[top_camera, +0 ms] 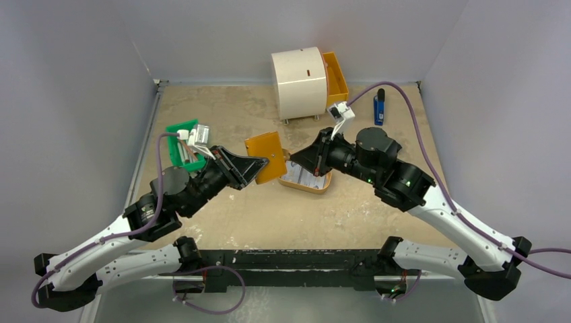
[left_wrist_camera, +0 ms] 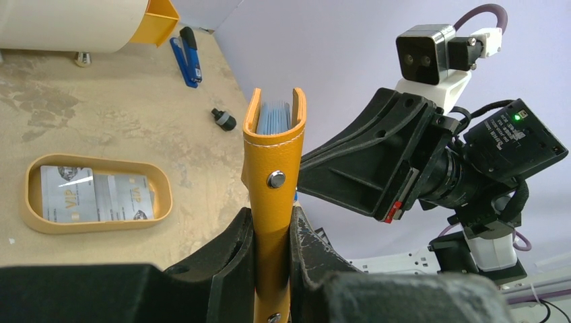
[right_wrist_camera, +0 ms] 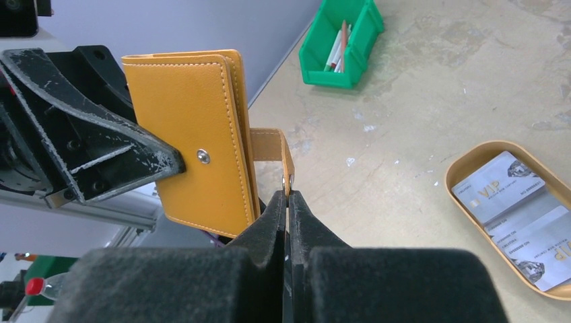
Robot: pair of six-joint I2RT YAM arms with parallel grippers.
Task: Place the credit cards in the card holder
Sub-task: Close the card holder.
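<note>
Status: the left gripper (left_wrist_camera: 273, 232) is clamped on the lower part of the card holder (left_wrist_camera: 273, 161), one finger pressed against each cover. The holder stands upright on edge, lifted clear of the table (top_camera: 222, 222), above the middle of the work area and just left of the tray (top_camera: 322, 189) in the top view.

The right gripper (right_wrist_camera: 287, 202) has its fingers pressed together on the end of the holder's closing strap (right_wrist_camera: 273, 145), pinching it at the snap. The strap is pulled out sideways from the holder's body. A second snap stud shows on the cover.

In the left wrist view, bluish-grey layers show between the two covers at the top edge. I cannot tell whether these are pockets or cards.

The credit cards (right_wrist_camera: 518, 215) lie flat in the oval tan tray, overlapping, printed "VIP", not touched by either gripper.

Other items:
- A green bin (top_camera: 180, 145) holding sticks (right_wrist_camera: 339, 47) sits behind the left arm.
- A white cabinet (top_camera: 296, 81) stands at the far edge with its orange drawer (top_camera: 334, 74) pulled out.
- A blue tool (top_camera: 379, 108) lies to the right of the cabinet.
</note>
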